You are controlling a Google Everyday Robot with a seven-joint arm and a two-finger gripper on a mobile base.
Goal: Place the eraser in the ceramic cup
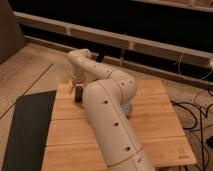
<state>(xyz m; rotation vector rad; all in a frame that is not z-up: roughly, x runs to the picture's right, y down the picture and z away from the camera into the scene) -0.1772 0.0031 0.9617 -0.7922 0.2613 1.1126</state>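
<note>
Lab, perhaps: jaws over wooden table (155, 125)

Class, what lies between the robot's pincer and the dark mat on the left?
In the camera view, only bare wooden table separates the pincer, down at the table's far left corner, from the dark mat.

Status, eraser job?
Pincer low over far-left corner of light wooden slatted table. Small dark eraser at the pincer; ceramic cup: cannot make out. Bulky white arm hides mid-table.
</note>
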